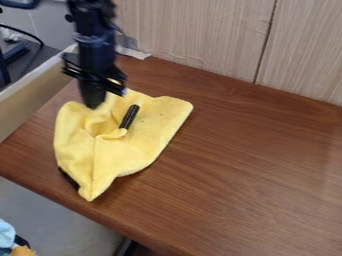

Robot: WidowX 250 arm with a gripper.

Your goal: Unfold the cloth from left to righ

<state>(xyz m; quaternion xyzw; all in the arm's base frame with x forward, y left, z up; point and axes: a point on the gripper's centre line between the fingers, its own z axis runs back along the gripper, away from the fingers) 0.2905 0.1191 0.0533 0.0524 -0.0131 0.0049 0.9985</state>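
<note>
The yellow cloth (143, 145) lay bunched up on the left part of the brown table (254, 170). Most of it was in front and to the right of the black gripper (94, 103), down at its back left part. I couldn't tell if the gripper was open or pinching cloth.

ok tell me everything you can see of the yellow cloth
The fuzzy, soft-looking yellow cloth lies rumpled, seemingly part-folded, on the brown wood-grain table, one corner pointing toward the camera. Dark specks dot it. A short black strip or rod lies against its middle. The black claw appears to touch its far part.
</note>
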